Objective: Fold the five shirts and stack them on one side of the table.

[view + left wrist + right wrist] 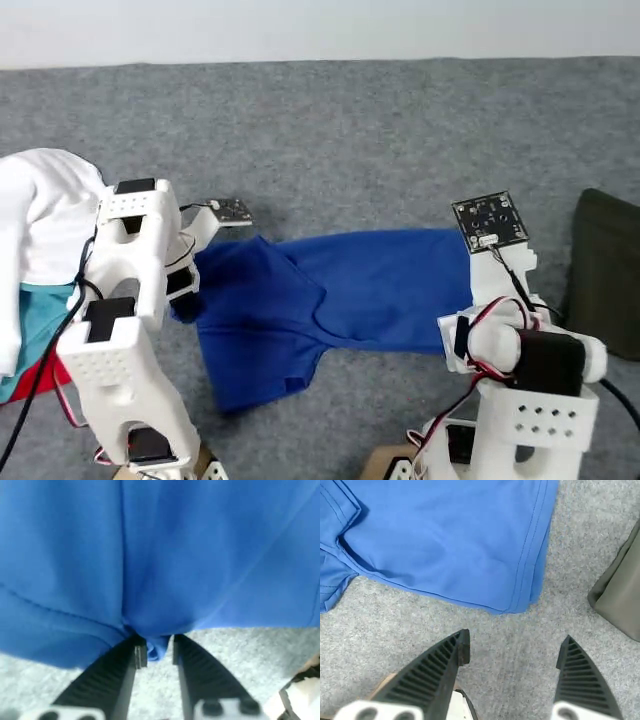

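Blue shirt (340, 290): lying rumpled at table centre. Left gripper (155, 651): parted around a tuck of its 9 o'clock edge. Right gripper (512, 652): hanging spread wide, holding nothing, beside the 3 o'clock hem. Advisable: taking that hem corner before lifting, keeping the cloth taut.

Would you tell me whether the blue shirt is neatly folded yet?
Not yet: the blue shirt lies partly doubled, sleeve sticking out, edge between the left gripper's parted fingers.
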Controlling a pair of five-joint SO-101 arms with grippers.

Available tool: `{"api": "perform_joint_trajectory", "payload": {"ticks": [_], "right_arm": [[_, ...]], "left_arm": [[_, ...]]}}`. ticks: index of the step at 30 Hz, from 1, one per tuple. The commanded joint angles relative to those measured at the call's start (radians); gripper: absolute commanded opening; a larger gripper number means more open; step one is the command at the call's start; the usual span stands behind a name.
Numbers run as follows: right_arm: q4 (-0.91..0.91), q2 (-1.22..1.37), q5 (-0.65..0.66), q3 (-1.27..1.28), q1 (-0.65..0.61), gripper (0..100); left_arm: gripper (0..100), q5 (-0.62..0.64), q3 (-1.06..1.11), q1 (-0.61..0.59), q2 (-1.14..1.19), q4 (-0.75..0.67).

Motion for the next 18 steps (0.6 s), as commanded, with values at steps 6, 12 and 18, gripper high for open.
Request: {"api": "perform_joint_trajectory", "payload": {"ticks": [6, 12, 18], "right_arm": [[0.036, -0.008, -0.008, -0.005, 0.002, 27.7], [0.036, -0.008, -0.008, -0.005, 0.002, 27.7], [0.036, -0.008, -0.008, -0.003, 0.002, 27.7]], "left_arm": [[12, 0.011, -0.104, -0.003, -0.127, -0.002], [10, 0.014, -0.122, 0.0, -0.184, -0.057], [0, 0.144, -0.119, 0.017, -0.163, -0.21]]}}
